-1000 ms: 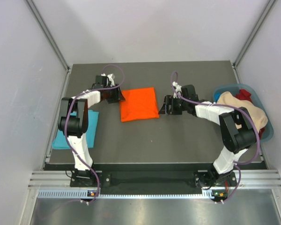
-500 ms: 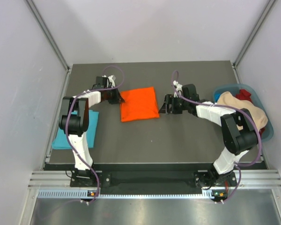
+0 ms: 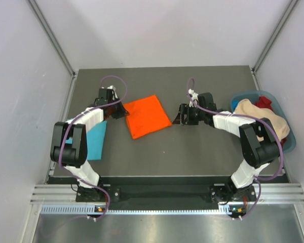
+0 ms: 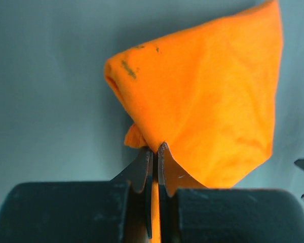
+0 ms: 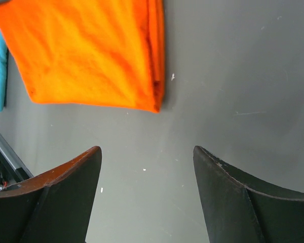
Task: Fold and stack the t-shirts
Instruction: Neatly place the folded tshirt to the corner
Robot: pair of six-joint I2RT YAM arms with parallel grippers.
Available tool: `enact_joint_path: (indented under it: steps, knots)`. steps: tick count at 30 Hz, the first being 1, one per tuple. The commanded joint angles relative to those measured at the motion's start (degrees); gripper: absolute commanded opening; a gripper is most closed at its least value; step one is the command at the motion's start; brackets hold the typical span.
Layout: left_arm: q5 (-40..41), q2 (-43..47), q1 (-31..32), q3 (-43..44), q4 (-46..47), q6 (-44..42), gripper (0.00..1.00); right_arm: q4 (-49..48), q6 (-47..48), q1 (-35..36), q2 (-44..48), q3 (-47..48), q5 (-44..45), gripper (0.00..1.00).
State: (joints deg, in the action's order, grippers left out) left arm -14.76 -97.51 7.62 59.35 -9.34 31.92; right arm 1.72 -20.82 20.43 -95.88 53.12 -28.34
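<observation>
**Left hand pinching a corner of the folded orange t-shirt**

My left hand (image 4: pixel 153 152) is clamped on one corner of the orange t-shirt (image 3: pixel 147 116). The shirt lies folded on the table (image 3: pixel 192 152), near the turquoise t-shirt (image 3: pixel 93 142) and farther from me than it. My right hand (image 5: pixel 146 149) stands wide and empty beyond the orange one, well apart from the turquoise. The cloth looks light, soft and limp, so I judge a single corner may let the folds slide open. Gripping the thick folded edge through all layers seems safer.
</observation>
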Motion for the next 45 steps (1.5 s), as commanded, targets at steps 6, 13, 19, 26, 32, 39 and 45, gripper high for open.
enact_joint_path:
  steps: [6,13,19,26,32,39,45]
  knots:
    - [12.3,10.6,0.0,-2.8,-6.7,0.9,0.0,-3.3,-1.2,-0.6,2.0,-0.2,-0.4,0.74]
    - [21.3,17.3,0.0,-4.1,-15.9,0.0,0.0,-8.0,-5.5,0.9,0.1,-0.3,-1.6,0.73]
    - [28.6,20.7,-0.1,-4.2,-21.1,0.1,0.0,-13.7,-10.8,7.5,-7.6,4.3,-2.5,0.74]
    - [36.3,24.5,-0.2,-3.1,-27.2,0.8,0.0,-14.8,-19.8,15.1,-18.3,12.6,2.5,0.75]
    - [42.9,26.9,-1.3,-3.0,-31.5,1.5,0.0,-15.9,-19.9,17.0,-18.0,12.1,3.6,0.75]
    - [43.4,28.5,-3.7,-1.5,-32.0,1.7,0.0,-16.0,-17.8,15.0,-14.9,8.0,2.3,0.75]
    - [47.8,29.6,-4.3,1.7,-38.9,4.6,0.0,-17.6,-17.2,13.1,-12.8,4.2,0.7,0.75]
